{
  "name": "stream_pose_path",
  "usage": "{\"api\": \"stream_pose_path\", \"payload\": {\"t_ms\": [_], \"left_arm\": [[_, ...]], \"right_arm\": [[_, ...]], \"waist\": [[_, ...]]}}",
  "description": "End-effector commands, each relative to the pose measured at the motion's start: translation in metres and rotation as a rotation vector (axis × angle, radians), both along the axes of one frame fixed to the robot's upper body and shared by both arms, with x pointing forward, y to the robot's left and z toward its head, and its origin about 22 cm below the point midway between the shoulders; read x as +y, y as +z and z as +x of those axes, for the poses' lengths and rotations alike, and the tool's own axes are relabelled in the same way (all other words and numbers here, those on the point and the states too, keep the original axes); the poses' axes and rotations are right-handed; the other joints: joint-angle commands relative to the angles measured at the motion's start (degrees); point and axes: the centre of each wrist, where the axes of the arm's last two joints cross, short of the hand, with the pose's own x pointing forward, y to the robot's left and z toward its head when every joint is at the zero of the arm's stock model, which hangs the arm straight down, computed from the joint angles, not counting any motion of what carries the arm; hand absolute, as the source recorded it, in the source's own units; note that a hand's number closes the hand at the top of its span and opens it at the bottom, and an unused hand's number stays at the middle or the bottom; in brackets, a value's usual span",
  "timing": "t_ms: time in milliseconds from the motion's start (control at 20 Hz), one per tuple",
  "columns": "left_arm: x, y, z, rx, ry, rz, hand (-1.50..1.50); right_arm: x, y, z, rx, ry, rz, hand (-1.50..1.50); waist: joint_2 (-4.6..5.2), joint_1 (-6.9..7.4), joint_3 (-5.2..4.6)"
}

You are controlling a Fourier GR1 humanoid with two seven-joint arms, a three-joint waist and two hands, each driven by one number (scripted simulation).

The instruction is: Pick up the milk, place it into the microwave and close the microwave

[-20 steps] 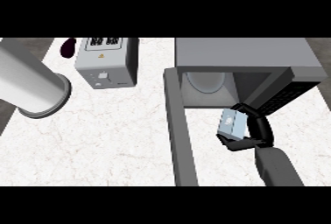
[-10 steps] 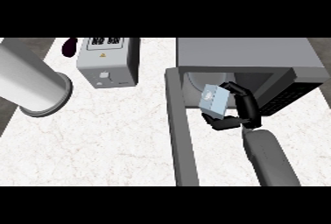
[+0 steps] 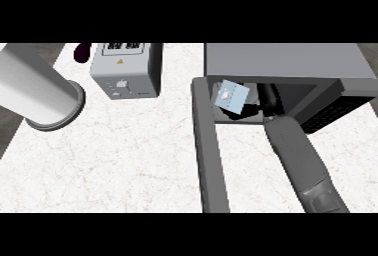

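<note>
Milk (image 3: pixel 233 96): inside microwave (image 3: pixel 284 62) mouth, held in right hand (image 3: pixel 255 106), fingers curled round carton. Not released. Door (image 3: pixel 207 150) open. Remaining: set down, withdraw, close. Left hand unseen.

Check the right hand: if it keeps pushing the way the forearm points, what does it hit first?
Probably the microwave's inner back wall. The right hand, curled round the milk carton, is already in the open cavity, pointing inward. Nothing else shows ahead of it, though depth is hard to judge from this view.

A kitchen: marble counter (image 3: pixel 133 160), toaster (image 3: pixel 125 70), open microwave (image 3: pixel 284 62).
</note>
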Motion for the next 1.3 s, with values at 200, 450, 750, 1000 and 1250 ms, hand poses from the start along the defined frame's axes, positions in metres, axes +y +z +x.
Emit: {"api": "stream_pose_path", "payload": {"t_ms": [200, 450, 750, 1000, 1250], "left_arm": [[0.006, 0.002, 0.018, -0.015, -0.022, 0.013, -1.5], [-0.003, -0.003, 0.019, -0.025, -0.071, -0.007, -1.5], [0.006, -0.003, 0.025, -0.04, -0.066, 0.006, -1.5], [0.0, 0.001, 0.025, -0.032, -0.091, 0.003, -1.5], [0.007, -0.005, 0.035, -0.026, -0.109, 0.001, -1.5]], "right_arm": [[0.029, 0.017, 0.031, -0.001, -0.136, -0.128, 1.5], [0.007, 0.036, 0.046, -0.016, -0.205, -0.109, 1.5], [-0.023, 0.042, 0.051, -0.144, -0.354, -0.218, 1.5], [-0.033, 0.039, 0.05, -0.188, -0.382, -0.324, 1.5], [-0.047, 0.032, 0.047, -0.174, -0.438, -0.415, 1.5]], "waist": [[0.79, 1.35, -0.08], [1.38, 2.79, -0.03], [2.07, 3.7, -0.01], [2.49, 5.37, 0.09], [3.17, 5.96, 0.03]]}}
